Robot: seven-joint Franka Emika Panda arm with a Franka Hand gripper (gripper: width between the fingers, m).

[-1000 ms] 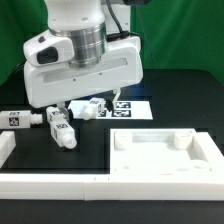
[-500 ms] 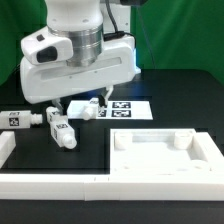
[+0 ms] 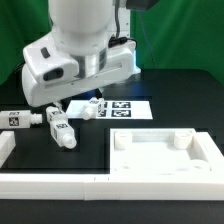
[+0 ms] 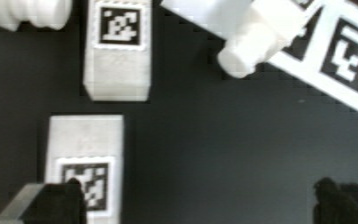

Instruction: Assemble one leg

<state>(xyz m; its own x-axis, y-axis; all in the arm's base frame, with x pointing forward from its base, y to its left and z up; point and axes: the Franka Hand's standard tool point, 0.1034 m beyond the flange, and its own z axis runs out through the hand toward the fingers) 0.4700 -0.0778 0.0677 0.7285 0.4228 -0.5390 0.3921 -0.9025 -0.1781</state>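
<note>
My fingers [image 4: 55, 200] spread apart and empty, my gripper [image 4: 202, 200] hanging over the black table [image 4: 211, 130], the leg [image 4: 83, 160] lying flat just beside one fingertip, a second leg [image 4: 119, 55] in line beyond it, a third leg [image 4: 261, 40] at the marker board [image 4: 345, 60] edge

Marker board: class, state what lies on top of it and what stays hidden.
One leg overlaps the marker board at its edge; printed tags show beside it. The board surface beneath that leg is covered, so nothing there can be seen.
</note>
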